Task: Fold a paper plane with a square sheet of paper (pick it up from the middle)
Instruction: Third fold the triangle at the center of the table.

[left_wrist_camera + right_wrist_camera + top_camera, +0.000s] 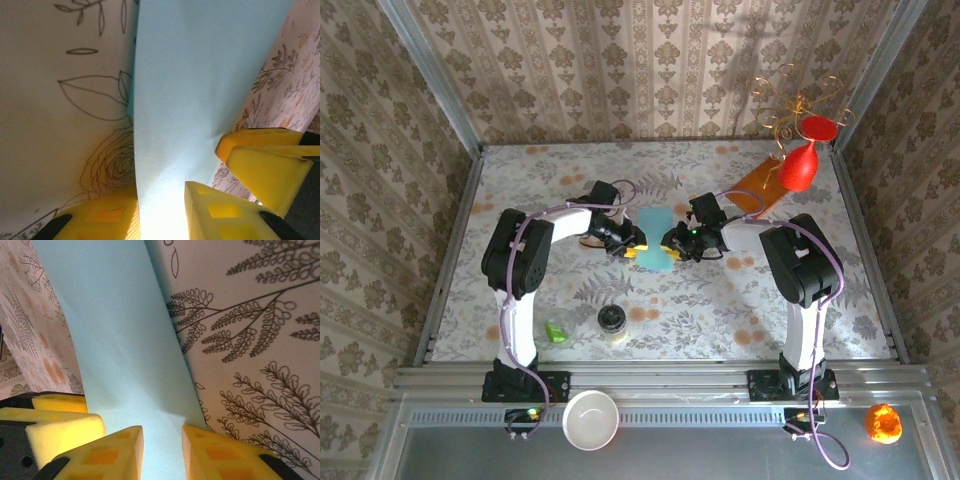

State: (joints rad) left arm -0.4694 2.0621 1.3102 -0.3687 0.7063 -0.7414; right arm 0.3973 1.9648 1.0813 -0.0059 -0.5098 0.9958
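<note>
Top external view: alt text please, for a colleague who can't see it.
The left gripper and right gripper meet mid-table, each pinching a thin light blue square sheet of paper from its own side, so it narrows at the waist. An orange-brown flat sheet lies at the far right of the floral-patterned table.

We've got the left arm and right arm here: black shells, white posts standing on black bases at the metal rail, lilac cables looping alongside. And look, the left gripper shows chunky yellow fingers with square recesses, black behind.
</note>
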